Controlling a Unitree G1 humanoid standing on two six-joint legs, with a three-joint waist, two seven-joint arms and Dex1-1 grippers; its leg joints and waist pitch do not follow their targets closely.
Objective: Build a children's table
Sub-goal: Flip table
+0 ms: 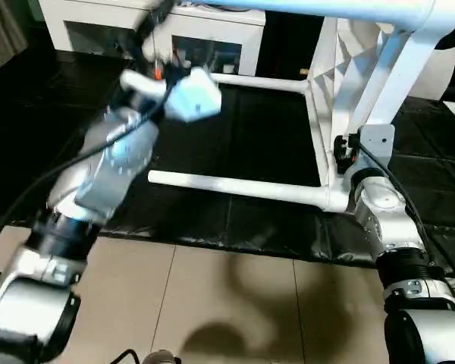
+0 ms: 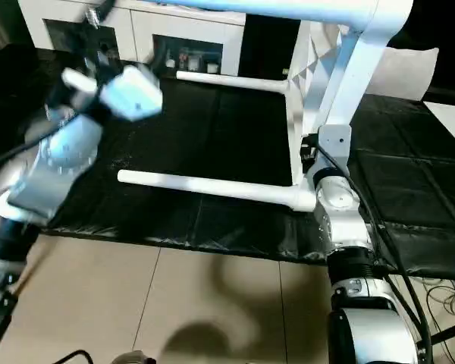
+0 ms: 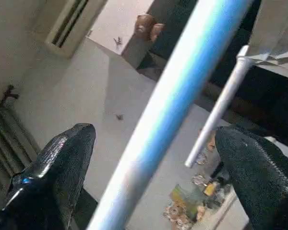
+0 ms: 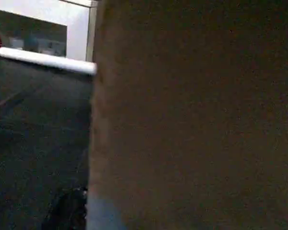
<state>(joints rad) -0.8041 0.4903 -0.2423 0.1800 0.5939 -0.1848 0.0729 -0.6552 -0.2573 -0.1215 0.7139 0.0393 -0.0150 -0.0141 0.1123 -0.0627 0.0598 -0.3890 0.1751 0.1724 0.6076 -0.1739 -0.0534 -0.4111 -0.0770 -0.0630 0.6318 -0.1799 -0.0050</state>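
The children's table stands on its side on the black mat (image 1: 235,136), the ribbed underside of its tabletop (image 1: 349,61) facing left. One lower leg (image 1: 235,187) lies along the mat near me, and another leg (image 1: 262,82) lies farther back. An upper leg (image 1: 341,9) juts out high across the top. My left arm (image 1: 114,167) is raised, and my left gripper (image 3: 156,132) is open around that upper leg (image 3: 182,81), with a gap on both sides. My right wrist (image 1: 375,193) sits at the tabletop's lower near corner, by the near leg's socket (image 1: 335,199).
A white cabinet with glass doors (image 1: 159,30) stands behind the mat. Beige floor tiles (image 1: 212,296) lie in front of the mat's near edge. Cables (image 2: 440,292) trail on the floor at the right.
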